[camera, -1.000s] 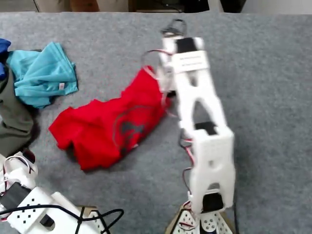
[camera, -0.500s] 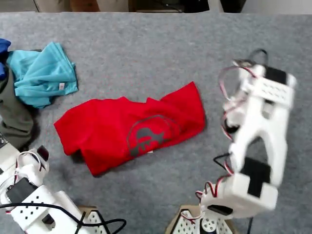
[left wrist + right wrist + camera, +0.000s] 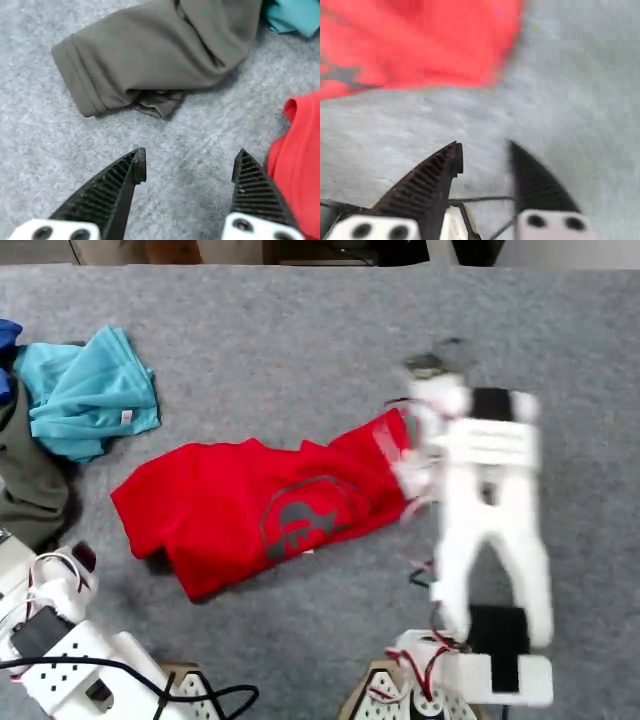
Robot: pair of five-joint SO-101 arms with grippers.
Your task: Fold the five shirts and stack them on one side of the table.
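A red shirt (image 3: 270, 510) with a dark print lies partly spread in the middle of the grey table (image 3: 250, 320). My right arm (image 3: 485, 490) stands at its right edge. My right gripper (image 3: 485, 147) is open just above the bare table, with the red shirt (image 3: 420, 45) a little beyond its fingertips. My left gripper (image 3: 190, 152) is open over the table at the near left, holding nothing. A crumpled grey shirt (image 3: 160, 55) lies ahead of it and the red shirt's edge (image 3: 300, 150) is beside one finger.
At the far left, a teal shirt (image 3: 90, 390), the grey shirt (image 3: 30, 480) and a bit of blue shirt (image 3: 5, 340) lie bunched together. The left arm's base and cables (image 3: 70, 660) sit at the near left corner. Bare table stretches across the back and right.
The red shirt was dragged right and now lies flatter, free of the gripper. My right arm swung far right, then came back to the shirt's right edge. The left arm barely moved.
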